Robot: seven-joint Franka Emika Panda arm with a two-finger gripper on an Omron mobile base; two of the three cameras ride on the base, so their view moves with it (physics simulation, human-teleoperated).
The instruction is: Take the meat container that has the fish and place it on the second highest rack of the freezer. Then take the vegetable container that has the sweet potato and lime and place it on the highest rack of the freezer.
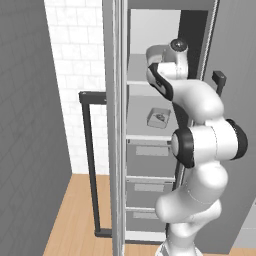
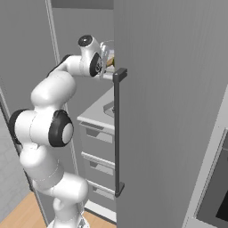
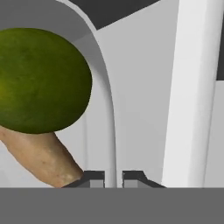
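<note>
Pinching the thin rim of the vegetable container (image 3: 107, 109) between nearly closed fingers, the gripper (image 3: 113, 177) was held inside the freezer (image 1: 210, 165) at the highest rack (image 1: 137, 75), but the lime (image 3: 39, 81) and sweet potato (image 3: 41, 159) rode tipped steeply sideways. The fish (image 1: 160, 118) container (image 1: 158, 118) was already lying on the rack below, so only setting down seemed left.

Flat, even rendered light with no visible source; shadows soft and faint inside the freezer (image 1: 150, 115); no glare; base views slightly coarse; the lime (image 3: 41, 81) looms close, sharp-edged, evenly lit.
</note>
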